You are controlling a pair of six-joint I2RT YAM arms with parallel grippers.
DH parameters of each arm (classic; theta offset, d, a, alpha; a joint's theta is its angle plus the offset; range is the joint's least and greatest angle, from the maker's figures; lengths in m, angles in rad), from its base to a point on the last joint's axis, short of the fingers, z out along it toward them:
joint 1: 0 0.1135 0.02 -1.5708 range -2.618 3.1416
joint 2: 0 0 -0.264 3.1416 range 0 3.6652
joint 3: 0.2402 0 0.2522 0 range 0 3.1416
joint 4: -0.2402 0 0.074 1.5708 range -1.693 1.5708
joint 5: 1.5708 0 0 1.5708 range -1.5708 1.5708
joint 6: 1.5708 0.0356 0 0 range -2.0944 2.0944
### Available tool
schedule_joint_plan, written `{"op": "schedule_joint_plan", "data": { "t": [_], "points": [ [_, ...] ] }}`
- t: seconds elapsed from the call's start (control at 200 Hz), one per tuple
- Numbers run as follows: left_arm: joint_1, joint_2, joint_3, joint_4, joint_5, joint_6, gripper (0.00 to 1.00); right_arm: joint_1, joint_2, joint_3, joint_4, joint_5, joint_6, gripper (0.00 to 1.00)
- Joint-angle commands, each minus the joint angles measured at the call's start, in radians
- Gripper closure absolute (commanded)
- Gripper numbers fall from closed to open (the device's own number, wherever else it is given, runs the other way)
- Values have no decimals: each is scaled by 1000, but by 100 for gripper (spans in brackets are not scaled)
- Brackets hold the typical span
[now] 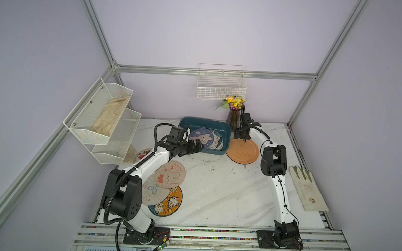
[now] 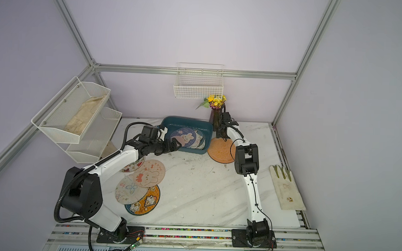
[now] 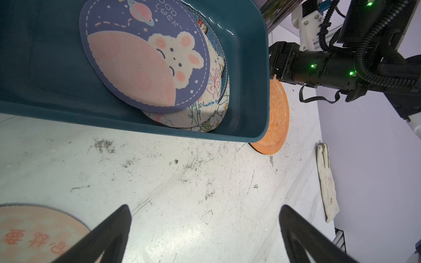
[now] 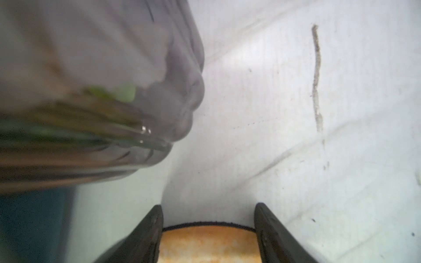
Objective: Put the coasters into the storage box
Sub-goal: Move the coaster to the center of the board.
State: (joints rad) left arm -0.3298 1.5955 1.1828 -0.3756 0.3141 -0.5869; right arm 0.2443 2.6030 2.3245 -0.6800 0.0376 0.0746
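Observation:
The dark teal storage box (image 1: 205, 120) (image 2: 186, 119) (image 3: 248, 68) stands at the back middle, holding several stacked coasters with a blue bunny coaster (image 1: 203, 137) (image 3: 145, 68) on top. My left gripper (image 1: 198, 147) (image 3: 205, 208) hovers open and empty at the box's front edge. A plain orange coaster (image 1: 242, 152) (image 3: 278, 113) (image 4: 209, 246) lies flat just right of the box. My right gripper (image 1: 242, 138) (image 4: 208, 206) points down at its far rim, jaws apart with the rim showing between them. A pink bunny coaster (image 1: 170, 174), a butterfly coaster (image 1: 153, 191) and an orange-and-blue coaster (image 1: 168, 204) overlap at front left.
A glass vase of flowers (image 1: 234, 118) (image 4: 91, 113) stands close behind the right gripper. A floral coaster (image 1: 143, 153) lies partly under the left arm. A cream glove (image 1: 308, 189) lies at the right edge. A white wire basket (image 1: 221, 85) hangs behind; a mesh shelf (image 1: 102, 119) stands left.

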Motion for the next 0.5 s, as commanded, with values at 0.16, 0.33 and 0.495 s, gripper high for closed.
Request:
{"op": "schedule_joint_plan", "data": {
  "t": [0.16, 0.33, 0.495],
  "points": [
    [-5, 19, 50, 14, 13, 10, 0, 21, -51, -229, -197, -10, -69, 36],
    [-5, 26, 54, 16, 21, 9, 0, 22, -150, -390, -183, -27, -76, 36],
    [-7, 26, 49, 21, 39, 5, 0, 22, -255, -551, -183, -50, -71, 37]
  ]
}}
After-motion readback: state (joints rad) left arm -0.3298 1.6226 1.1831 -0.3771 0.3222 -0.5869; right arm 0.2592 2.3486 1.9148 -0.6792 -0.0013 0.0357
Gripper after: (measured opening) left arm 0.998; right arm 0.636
